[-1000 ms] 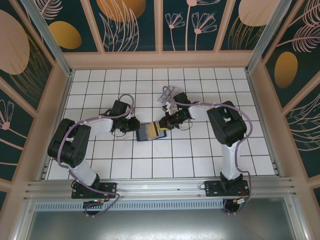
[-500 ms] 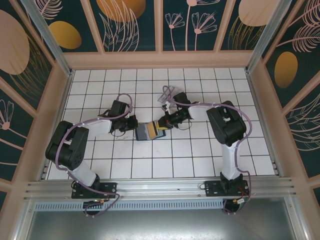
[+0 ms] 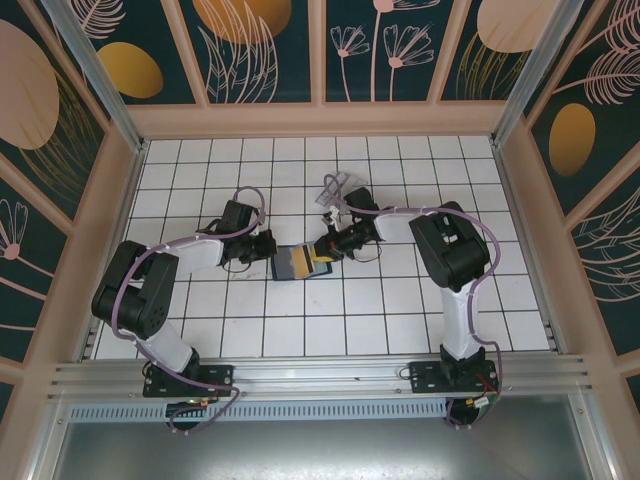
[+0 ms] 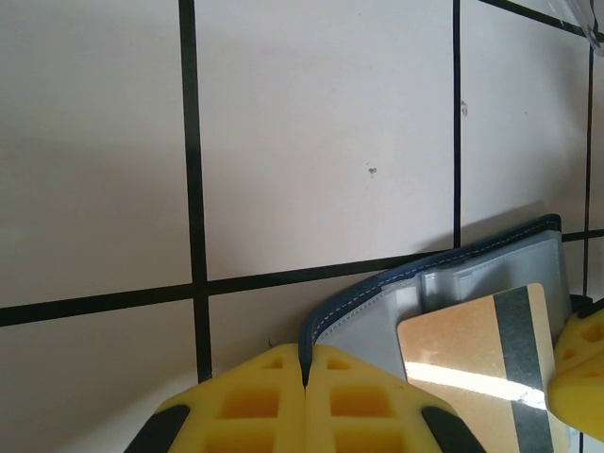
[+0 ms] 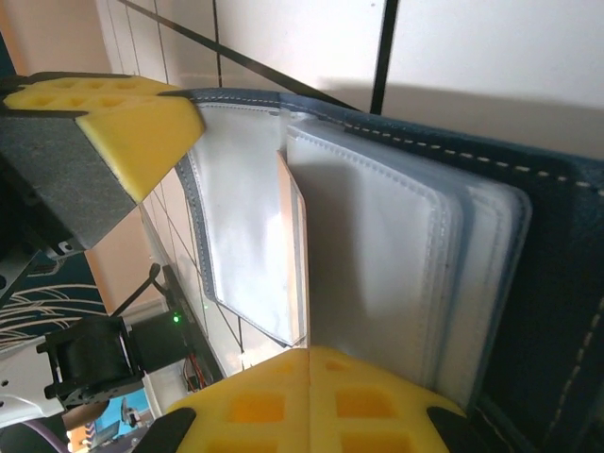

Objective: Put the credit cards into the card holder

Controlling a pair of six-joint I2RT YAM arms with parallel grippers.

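Observation:
A dark blue folding wallet (image 3: pixel 291 264) lies open mid-table with a tan-gold credit card (image 3: pixel 320 264) on its right half. My left gripper (image 3: pixel 271 249) is shut on the wallet's left edge; in the left wrist view the blue stitched rim (image 4: pixel 326 321) runs into the closed yellow fingers (image 4: pixel 245 406). The card (image 4: pixel 472 349) has a dark stripe. My right gripper (image 3: pixel 326 255) is shut on that card, which stands edge-on (image 5: pixel 294 255) above its pads (image 5: pixel 377 406), in front of the clear sleeves (image 5: pixel 377 255). The clear card holder (image 3: pixel 336 186) stands behind the right gripper.
The wallet's grey inner pockets (image 4: pixel 377 330) lie under the card. The left gripper's yellow finger (image 5: pixel 132 123) shows at the wallet's far edge in the right wrist view. White tiled floor (image 3: pixel 300 330) lies in front of the wallet, with patterned walls (image 3: pixel 320 50) around.
My left gripper has moved slightly left and shut on the wallet's edge. The right gripper keeps its hold on the card and has barely shifted.

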